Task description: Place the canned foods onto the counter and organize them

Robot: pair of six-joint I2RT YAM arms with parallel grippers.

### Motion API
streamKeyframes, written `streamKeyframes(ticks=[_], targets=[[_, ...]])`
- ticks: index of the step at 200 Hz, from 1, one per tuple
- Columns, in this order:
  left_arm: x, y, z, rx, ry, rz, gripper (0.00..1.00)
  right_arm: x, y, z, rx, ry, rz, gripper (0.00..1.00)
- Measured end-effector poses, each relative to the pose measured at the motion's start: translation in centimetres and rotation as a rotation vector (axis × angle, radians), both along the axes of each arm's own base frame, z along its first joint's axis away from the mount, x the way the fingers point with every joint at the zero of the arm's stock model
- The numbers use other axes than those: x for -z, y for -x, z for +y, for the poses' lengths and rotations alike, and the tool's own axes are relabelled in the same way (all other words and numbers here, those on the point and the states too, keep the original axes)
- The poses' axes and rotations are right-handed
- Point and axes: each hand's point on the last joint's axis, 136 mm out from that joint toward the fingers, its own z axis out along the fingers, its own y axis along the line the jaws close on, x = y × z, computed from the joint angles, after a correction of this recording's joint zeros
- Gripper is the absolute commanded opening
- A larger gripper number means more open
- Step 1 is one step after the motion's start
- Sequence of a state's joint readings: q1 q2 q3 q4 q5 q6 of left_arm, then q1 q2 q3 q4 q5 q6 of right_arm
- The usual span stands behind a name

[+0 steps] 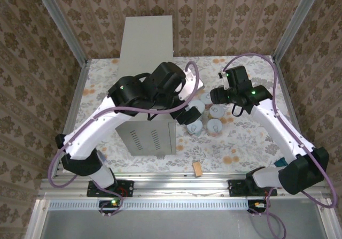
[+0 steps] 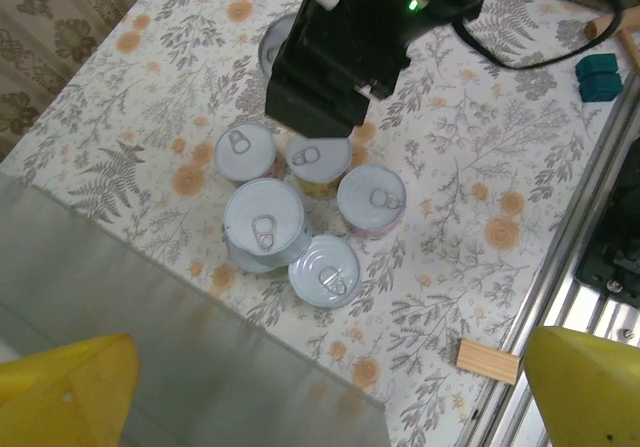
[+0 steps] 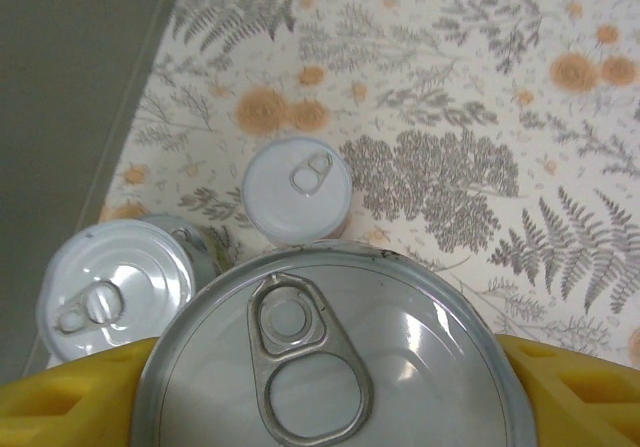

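Several canned foods stand clustered on the floral surface right of the counter (image 1: 147, 38), a tall grey box. In the left wrist view, cans with white pull-tab lids (image 2: 265, 222) (image 2: 324, 270) (image 2: 371, 199) sit just past the counter's top edge (image 2: 150, 347). My left gripper (image 2: 325, 395) hangs above that edge, open, with nothing between its yellow fingers (image 2: 65, 392). My right gripper (image 3: 320, 412) has its yellow fingers (image 3: 570, 387) against both sides of one can (image 3: 330, 347), shut on it. More cans (image 3: 297, 189) (image 3: 115, 287) stand below it.
A small wooden block (image 1: 197, 168) lies near the front rail. A teal object (image 2: 600, 75) sits at the table's right edge. Patterned walls enclose the table on three sides. The left arm (image 1: 149, 89) reaches over the counter's front part.
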State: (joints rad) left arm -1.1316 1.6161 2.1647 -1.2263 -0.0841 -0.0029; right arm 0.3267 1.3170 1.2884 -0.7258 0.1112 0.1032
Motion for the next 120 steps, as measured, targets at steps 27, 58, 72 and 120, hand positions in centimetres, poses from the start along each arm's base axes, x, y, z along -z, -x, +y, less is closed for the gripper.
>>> streamKeyframes(ticks=[27, 58, 72, 120], targets=[[-0.4, 0.0, 1.2, -0.022, -0.001, -0.023, 1.0, -2.6, 0.3, 0.7, -0.039, -0.035, -0.036, 0.7], [-0.7, -0.5, 3.1, -0.065, -0.001, -0.046, 1.0, -5.7, 0.5, 1.9, -0.096, -0.085, -0.076, 0.69], [-1.0, -0.8, 4.1, -0.088, 0.002, -0.056, 1.0, -7.4, 0.5, 2.6, -0.124, -0.115, -0.103, 0.69], [-1.4, -1.3, 7.2, -0.142, 0.005, -0.094, 1.0, -12.0, 1.0, 5.8, -0.245, -0.196, -0.161, 0.69]])
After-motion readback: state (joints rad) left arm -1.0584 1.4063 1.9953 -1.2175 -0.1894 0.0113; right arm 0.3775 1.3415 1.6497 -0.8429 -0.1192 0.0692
